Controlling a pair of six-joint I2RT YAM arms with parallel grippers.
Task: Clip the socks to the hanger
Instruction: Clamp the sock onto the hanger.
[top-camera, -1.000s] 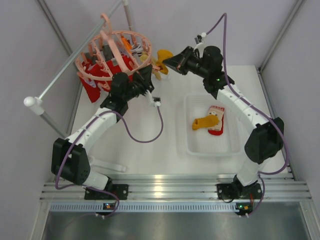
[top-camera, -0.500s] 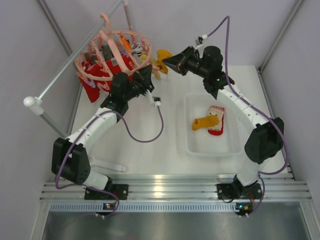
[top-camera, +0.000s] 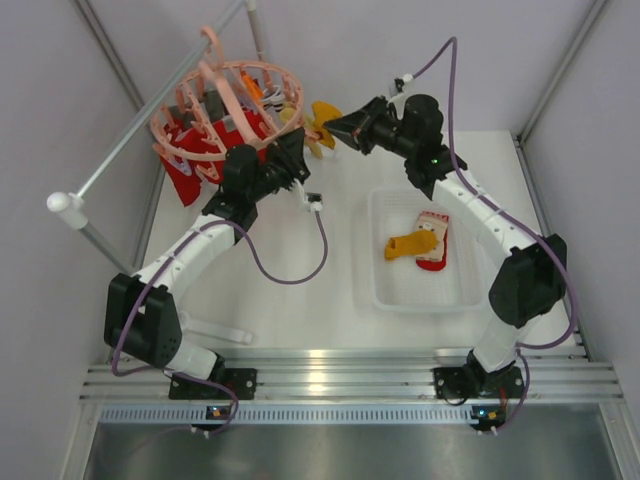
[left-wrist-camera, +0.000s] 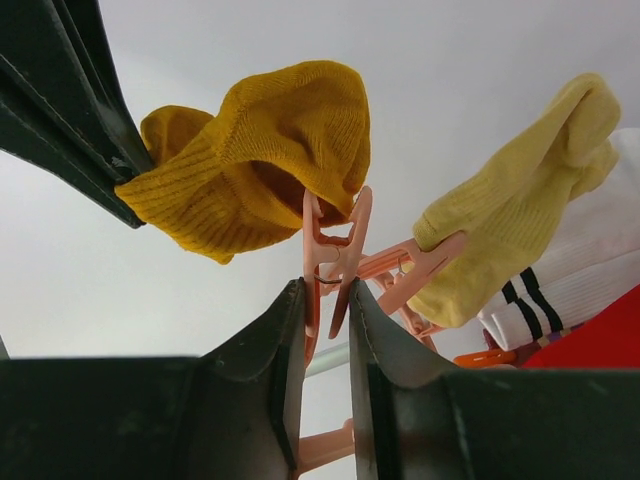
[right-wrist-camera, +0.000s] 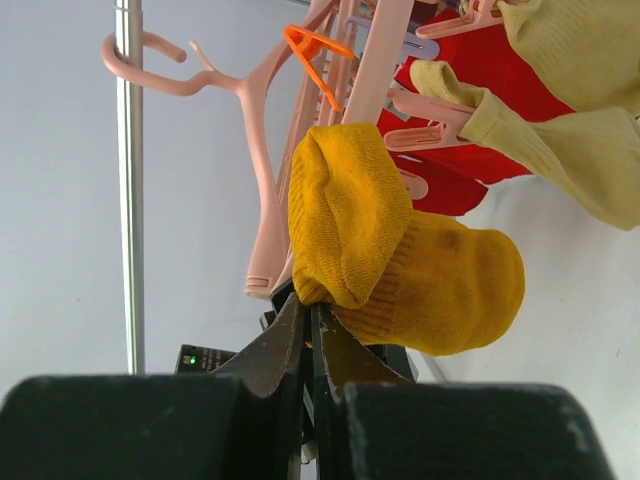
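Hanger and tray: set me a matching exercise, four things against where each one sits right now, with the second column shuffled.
Things
1. mustard sock at the hanger
2. pale yellow sock
3. red sock with cream cuff
4. pink peg

Places
A. lying in the clear tray
B. squeezed between the fingers of the left gripper
C. pinched in the right gripper
D. clipped in another peg of the hanger

Pairs: 1-C, 2-D, 3-A, 4-B
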